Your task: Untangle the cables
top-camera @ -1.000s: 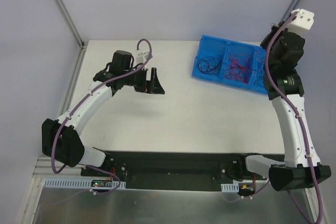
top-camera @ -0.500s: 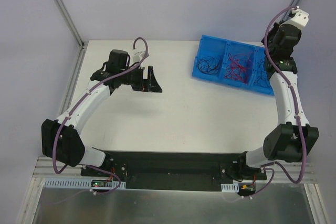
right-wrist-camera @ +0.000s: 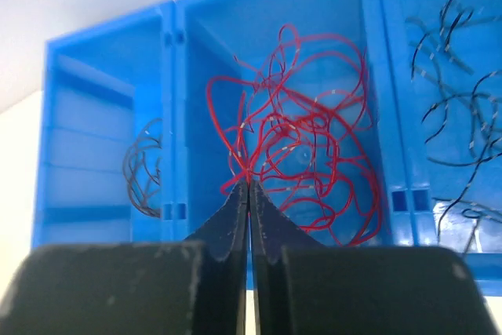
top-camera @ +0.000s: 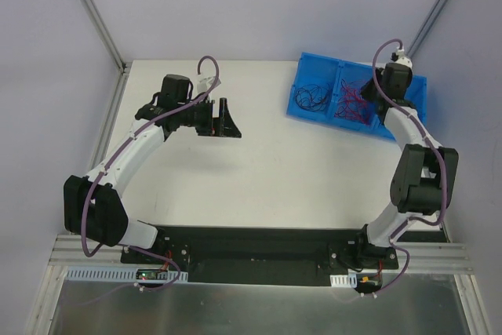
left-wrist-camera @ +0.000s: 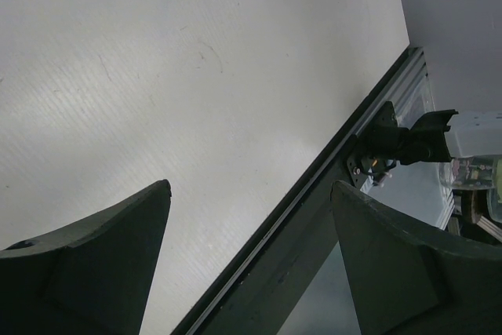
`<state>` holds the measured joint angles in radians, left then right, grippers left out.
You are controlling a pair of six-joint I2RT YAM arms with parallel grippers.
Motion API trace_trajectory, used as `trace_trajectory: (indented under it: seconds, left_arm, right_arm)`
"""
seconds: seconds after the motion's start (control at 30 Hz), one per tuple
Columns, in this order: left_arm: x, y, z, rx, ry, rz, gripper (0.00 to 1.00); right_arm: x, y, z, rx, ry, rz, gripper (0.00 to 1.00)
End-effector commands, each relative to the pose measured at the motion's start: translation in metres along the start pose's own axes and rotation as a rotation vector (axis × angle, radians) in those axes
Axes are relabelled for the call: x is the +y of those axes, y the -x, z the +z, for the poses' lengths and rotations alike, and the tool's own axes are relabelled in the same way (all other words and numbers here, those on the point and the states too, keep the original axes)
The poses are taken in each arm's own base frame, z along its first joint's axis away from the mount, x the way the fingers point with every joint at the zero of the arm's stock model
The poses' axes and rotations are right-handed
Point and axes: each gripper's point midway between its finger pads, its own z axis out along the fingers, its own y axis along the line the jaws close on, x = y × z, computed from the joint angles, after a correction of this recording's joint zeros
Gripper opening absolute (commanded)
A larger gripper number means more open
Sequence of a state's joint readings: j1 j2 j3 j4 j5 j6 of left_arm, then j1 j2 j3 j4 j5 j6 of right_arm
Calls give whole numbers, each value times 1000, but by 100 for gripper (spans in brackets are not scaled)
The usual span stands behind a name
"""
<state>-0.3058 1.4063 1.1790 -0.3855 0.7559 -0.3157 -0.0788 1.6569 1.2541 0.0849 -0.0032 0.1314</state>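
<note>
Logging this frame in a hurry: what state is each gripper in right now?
Left gripper: open, holding nothing.
Right gripper: closed, apparently pinching strands of the red cables.

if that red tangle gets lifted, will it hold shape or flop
Probably flops: the red cables are thin loose curls. Likely light, since strands look hair-fine. Interlocked loops may rise as one clump from the blue tray.
</note>
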Motion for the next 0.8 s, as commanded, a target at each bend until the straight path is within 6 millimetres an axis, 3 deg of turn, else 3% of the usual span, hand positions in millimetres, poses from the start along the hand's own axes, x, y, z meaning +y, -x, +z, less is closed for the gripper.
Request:
trace_trajectory:
  seconds: [0.0, 0.3, 0.33, 0.43, 0.6, 0.77]
  left_arm:
    - [-3, 2, 0, -4, -34, -5, 82]
    - [-2, 3, -1, -9, -35, -3, 82]
    - [-2, 4, -1, -11, -36, -1, 82]
    - [-1, 3, 0, -10, -34, 0, 82]
    - [-1, 3, 0, -15, -36, 2, 82]
    - [-2, 2, 1, -15, -46, -4, 83]
  right_arm:
    - [1, -13, 21, 41, 32, 37, 0]
    - [-20, -41, 73, 166, -31, -3, 0]
    - [-24, -49, 75, 200, -47, -6, 0]
    - [-26, -45, 77, 223, -77, -25, 6]
    - [-28, -21, 52, 234, -143, -67, 29]
    - [-24, 4, 10, 242, -172, -108, 48]
